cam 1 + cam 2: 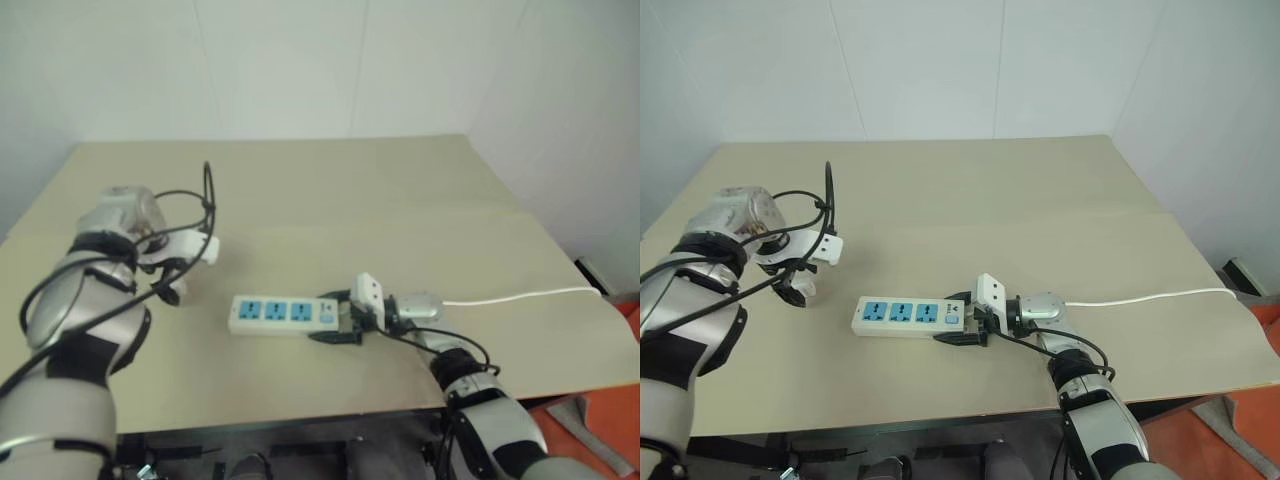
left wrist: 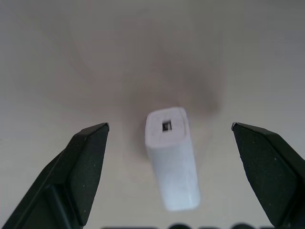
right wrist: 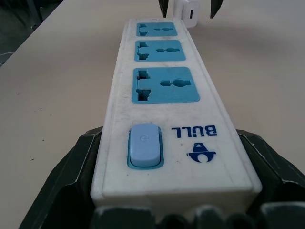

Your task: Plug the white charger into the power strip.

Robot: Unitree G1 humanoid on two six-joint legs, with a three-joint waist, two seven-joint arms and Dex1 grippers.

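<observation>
The white charger (image 2: 171,162) lies on the tan table between the two fingertips of my left gripper (image 2: 170,125), which is open and pointing down over it without touching it. The power strip (image 1: 280,313) lies flat in front of me, with three blue sockets (image 3: 164,86) facing up. My right gripper (image 1: 340,325) is shut on the strip's switch end, one finger (image 3: 71,181) on each long side. From that wrist view the charger (image 3: 187,9) shows just beyond the strip's far end.
The strip's thin white cord (image 1: 520,296) runs right across the table (image 1: 350,200) to its right edge. White walls stand behind the table. Bare tabletop lies beyond the strip and the charger.
</observation>
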